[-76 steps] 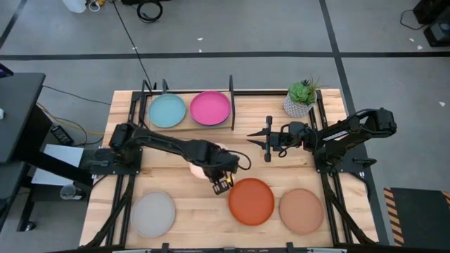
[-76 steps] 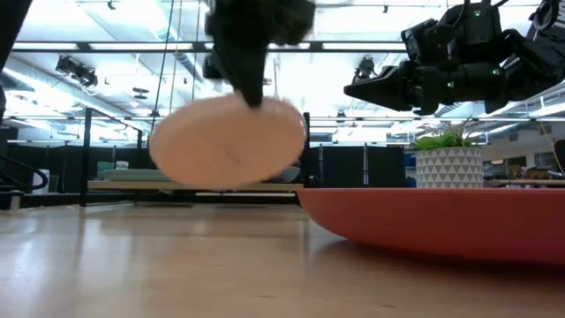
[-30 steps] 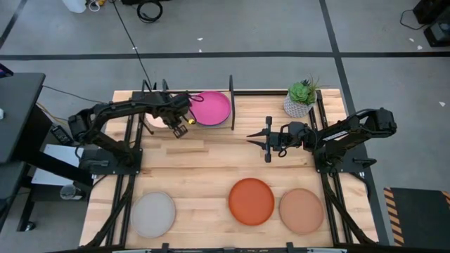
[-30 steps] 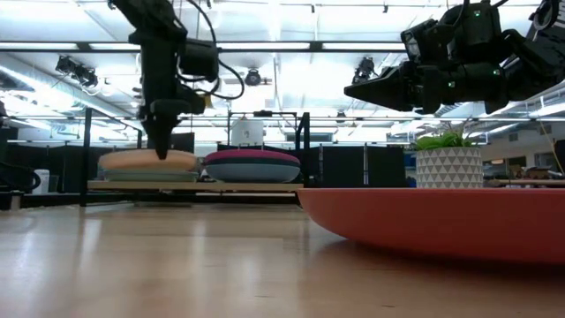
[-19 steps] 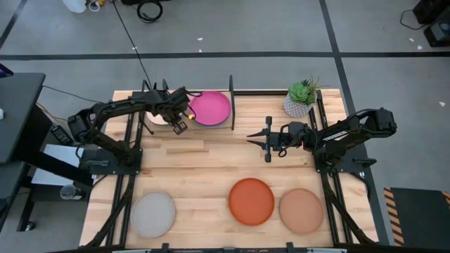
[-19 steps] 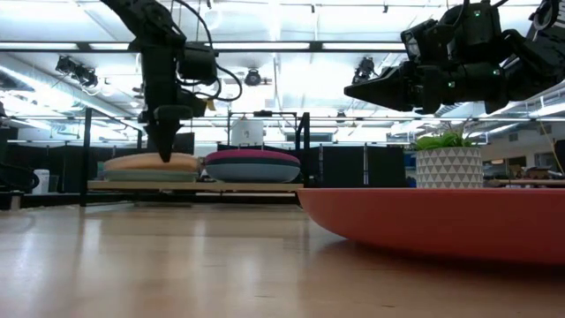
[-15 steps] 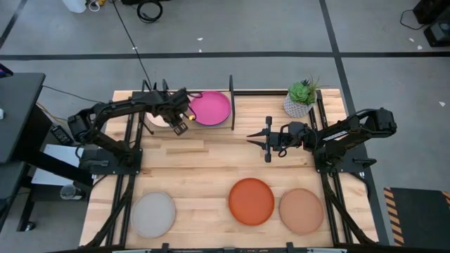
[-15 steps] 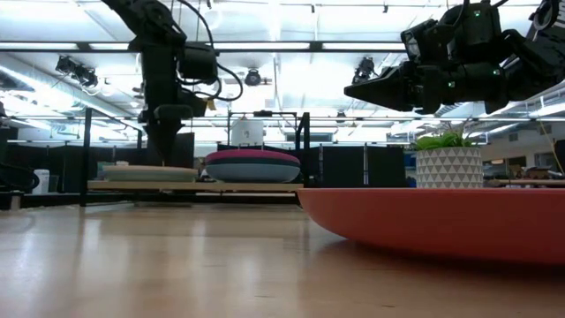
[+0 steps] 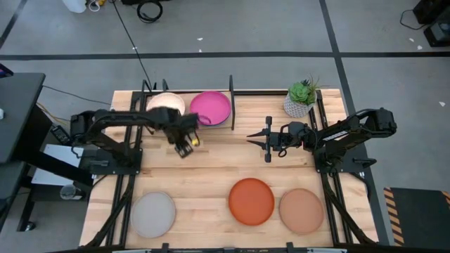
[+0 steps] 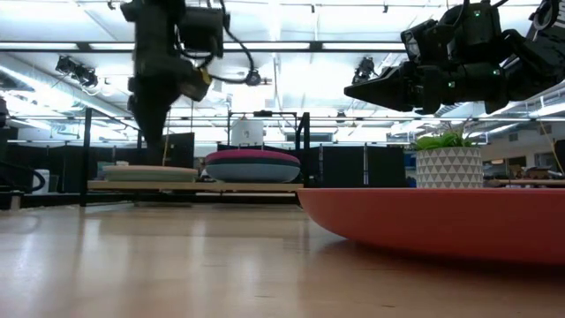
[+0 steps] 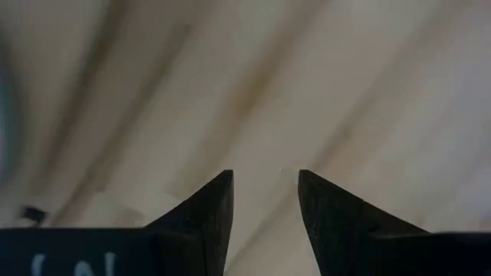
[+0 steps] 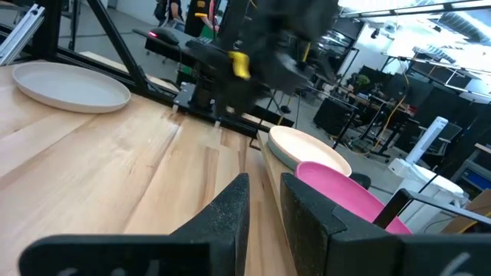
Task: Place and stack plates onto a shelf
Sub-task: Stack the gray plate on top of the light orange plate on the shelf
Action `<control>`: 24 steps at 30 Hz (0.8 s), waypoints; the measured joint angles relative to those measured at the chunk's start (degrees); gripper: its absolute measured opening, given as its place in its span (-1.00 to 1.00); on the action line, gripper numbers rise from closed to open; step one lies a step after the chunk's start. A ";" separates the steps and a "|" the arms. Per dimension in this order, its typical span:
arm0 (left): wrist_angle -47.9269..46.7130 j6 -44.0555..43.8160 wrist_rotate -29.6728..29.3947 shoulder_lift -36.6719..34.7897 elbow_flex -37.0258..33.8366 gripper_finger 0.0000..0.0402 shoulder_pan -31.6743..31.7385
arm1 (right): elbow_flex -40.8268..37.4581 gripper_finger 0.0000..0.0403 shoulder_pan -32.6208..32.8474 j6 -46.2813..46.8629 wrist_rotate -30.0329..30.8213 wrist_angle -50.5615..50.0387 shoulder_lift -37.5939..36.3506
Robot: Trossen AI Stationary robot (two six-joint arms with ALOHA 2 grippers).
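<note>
The wooden table (image 9: pixel 211 165) carries the shelf (image 9: pixel 232 105) along its far edge, with a potted plant (image 9: pixel 301 98) near the far right corner. Along the near edge lie three plates, well apart from the shelf: grey (image 9: pixel 153 214) at left, orange (image 9: pixel 251 200) in the middle, tan (image 9: pixel 301 209) just beside it.

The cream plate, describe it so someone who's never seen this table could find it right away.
Find the shelf, the black-framed wooden board along the far edge of the table. Two plates show on it side by side. The cream plate is the pale one at the left end; its neighbour, the pink plate, is bright magenta.
</note>
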 joint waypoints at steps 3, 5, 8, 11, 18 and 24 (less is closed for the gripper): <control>-0.36 -1.45 0.68 0.00 0.00 -0.23 -6.04 | 0.00 -0.60 0.00 0.00 -0.07 0.00 0.01; -1.04 -1.37 1.04 0.00 0.00 -0.23 -9.98 | 0.00 -0.60 0.00 0.00 -0.68 0.02 0.01; -0.86 -2.04 3.04 0.00 0.00 -0.23 -15.58 | 0.00 -0.60 0.00 0.00 -0.79 0.13 -0.01; -0.84 -5.36 2.48 0.00 0.00 -0.23 -20.77 | 0.00 -0.60 0.00 0.00 -0.85 0.15 -0.01; -0.28 -15.49 1.32 0.01 0.00 -0.23 -29.12 | 0.00 -0.60 0.00 0.00 -0.92 0.17 0.01; -0.68 -22.83 -2.33 0.46 -0.01 -0.14 -36.53 | 0.00 -0.60 0.00 -1.25 -0.94 0.50 0.01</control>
